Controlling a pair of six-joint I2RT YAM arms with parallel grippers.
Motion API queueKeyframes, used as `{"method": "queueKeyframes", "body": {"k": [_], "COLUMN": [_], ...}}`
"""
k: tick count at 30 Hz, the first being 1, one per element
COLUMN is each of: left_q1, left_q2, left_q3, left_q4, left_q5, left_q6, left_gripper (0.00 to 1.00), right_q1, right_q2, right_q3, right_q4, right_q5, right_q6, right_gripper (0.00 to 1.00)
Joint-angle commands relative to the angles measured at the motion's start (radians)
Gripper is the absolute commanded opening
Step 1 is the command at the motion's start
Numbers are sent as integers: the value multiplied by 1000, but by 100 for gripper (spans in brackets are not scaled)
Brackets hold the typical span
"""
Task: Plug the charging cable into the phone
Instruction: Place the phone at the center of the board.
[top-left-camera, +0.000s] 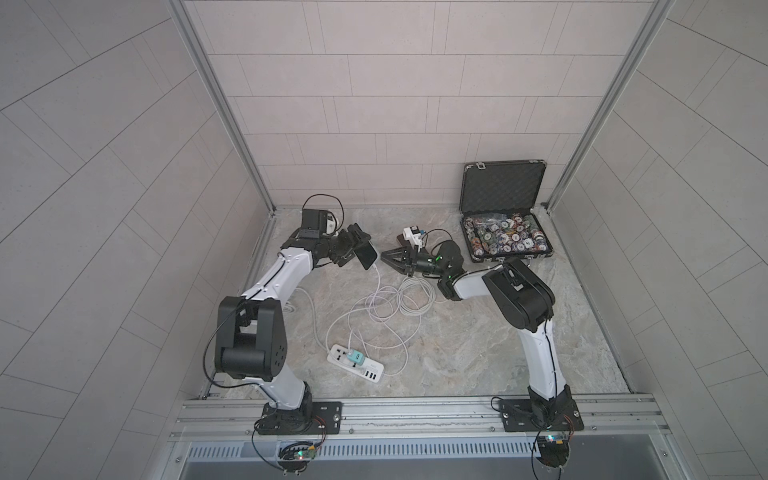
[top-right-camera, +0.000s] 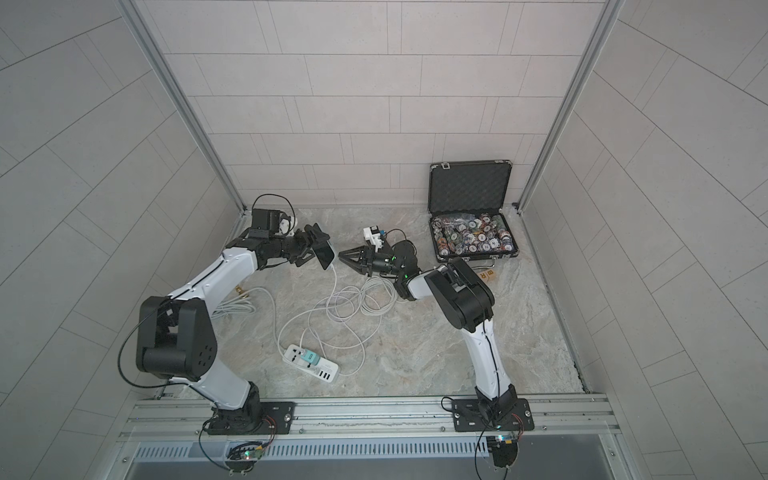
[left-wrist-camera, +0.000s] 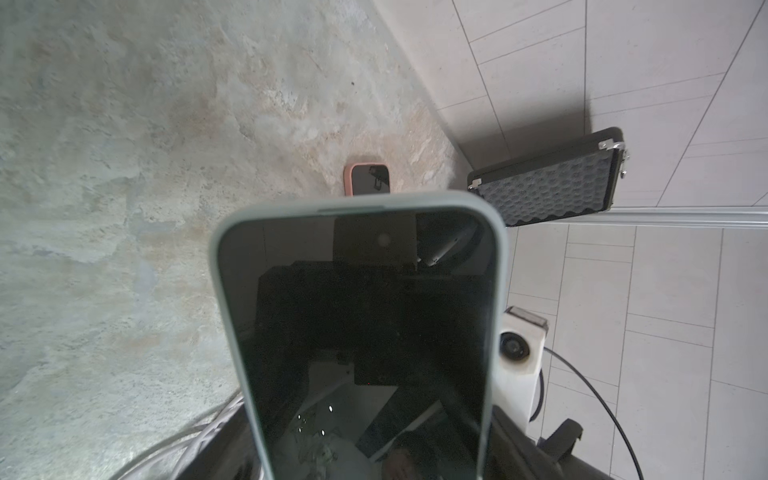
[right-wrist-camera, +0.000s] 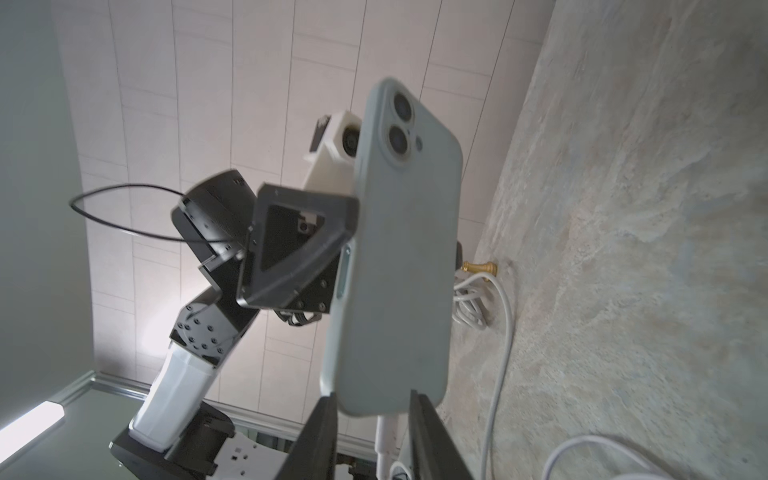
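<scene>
My left gripper (top-left-camera: 355, 249) clamps the phone (right-wrist-camera: 399, 249) off the table, with the plug (right-wrist-camera: 384, 432) seated in its bottom port and the cable (top-left-camera: 378, 307) trailing down. My right gripper (top-left-camera: 386, 257) stands parted around the plug; I'd back straight out, snagging nothing. The open case (top-left-camera: 503, 187) holds loose chips (top-left-camera: 507, 237).

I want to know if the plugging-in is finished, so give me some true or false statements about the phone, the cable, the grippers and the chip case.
1. The left gripper holds the phone off the table. True.
2. The plug of the cable sits in the phone's bottom end. True.
3. The right gripper is clamped on the plug. False: its jaws stand apart on either side of it.
4. The chip case is closed. False: its lid stands open.
</scene>
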Motion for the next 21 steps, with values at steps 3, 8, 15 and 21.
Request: {"method": "queueKeyframes", "body": {"k": [3, 8, 15, 21], "left_q1": [9, 4, -54, -107], "left_q2": [30, 88, 274, 451], "left_q3": [35, 98, 273, 450], "left_q4": [-41, -97, -265, -411], "left_q5": [-8, -121, -318, -496], "left_q6": [34, 101, 274, 348], "left_gripper": [37, 37, 35, 33], "right_q1": [-7, -50, -112, -105], "right_q2": [-36, -127, -345, -534], "right_q3": [-64, -168, -240, -190], "right_q4": [63, -98, -595, -1074], "right_q5": [10, 22, 119, 353], "right_q6": [-21, -163, -516, -859], "right_gripper": [45, 57, 67, 68]}}
